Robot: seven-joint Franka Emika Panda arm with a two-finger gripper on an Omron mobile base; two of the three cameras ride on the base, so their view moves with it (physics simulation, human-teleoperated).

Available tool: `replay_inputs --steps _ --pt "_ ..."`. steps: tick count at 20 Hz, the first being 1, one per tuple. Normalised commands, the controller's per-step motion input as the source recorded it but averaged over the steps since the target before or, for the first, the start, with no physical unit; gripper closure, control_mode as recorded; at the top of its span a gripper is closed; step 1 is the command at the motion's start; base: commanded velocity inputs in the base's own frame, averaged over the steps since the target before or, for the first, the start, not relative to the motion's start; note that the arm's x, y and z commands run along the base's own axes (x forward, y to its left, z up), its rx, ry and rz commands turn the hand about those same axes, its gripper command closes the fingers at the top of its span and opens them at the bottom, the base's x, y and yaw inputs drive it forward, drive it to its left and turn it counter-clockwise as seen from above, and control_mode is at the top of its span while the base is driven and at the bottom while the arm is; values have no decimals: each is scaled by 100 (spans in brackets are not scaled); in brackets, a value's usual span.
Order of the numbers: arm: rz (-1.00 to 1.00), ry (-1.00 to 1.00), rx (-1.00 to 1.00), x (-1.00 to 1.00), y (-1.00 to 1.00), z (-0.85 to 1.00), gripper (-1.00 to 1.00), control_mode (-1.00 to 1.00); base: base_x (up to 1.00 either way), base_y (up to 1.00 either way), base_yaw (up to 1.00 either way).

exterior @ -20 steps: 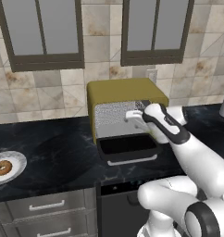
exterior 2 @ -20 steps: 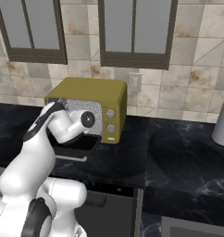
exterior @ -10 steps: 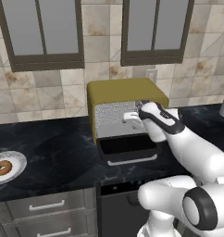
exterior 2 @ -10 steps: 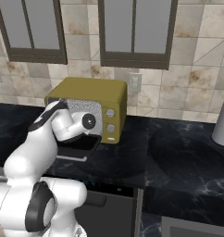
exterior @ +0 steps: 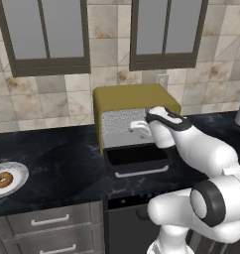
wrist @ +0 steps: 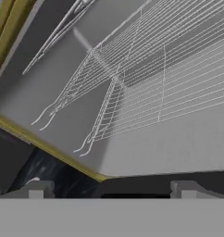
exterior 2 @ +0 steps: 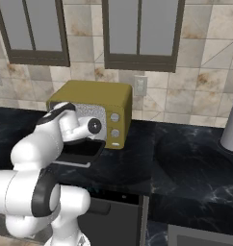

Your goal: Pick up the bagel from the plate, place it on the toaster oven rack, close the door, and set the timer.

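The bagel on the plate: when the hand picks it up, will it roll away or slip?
The bagel lies flat on the plate, so it probably will not roll unless tipped on edge. It looks small, so likely light. Its ring shape may slip between narrow fingers; gripping across the ring seems safer.

The arm [exterior: 201,154] was glossy white, built of fat rounded segments like swollen tubes. Dark grey to black bands ringed its joints, the widest a thick dark collar around the big elbow joint at about 5 o'clock in the left base view. A black strip ran over the wrist housing. A round dark cap with a pale centre sat on the wrist's side. The fingers [wrist: 36,189] were small grey blocks.
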Motion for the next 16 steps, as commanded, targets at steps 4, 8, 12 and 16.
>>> replay_inputs --steps 4,8,12,16 --pt "-1 0 0 21 9 -12 -100 -100 0 0 0" --pt "-5 0 0 21 11 -11 -100 -100 0 0 0" --pt "-8 0 2 21 7 -13 -100 -100 0 0 0" --pt "-10 0 2 19 3 -16 -100 -100 0 0 0"
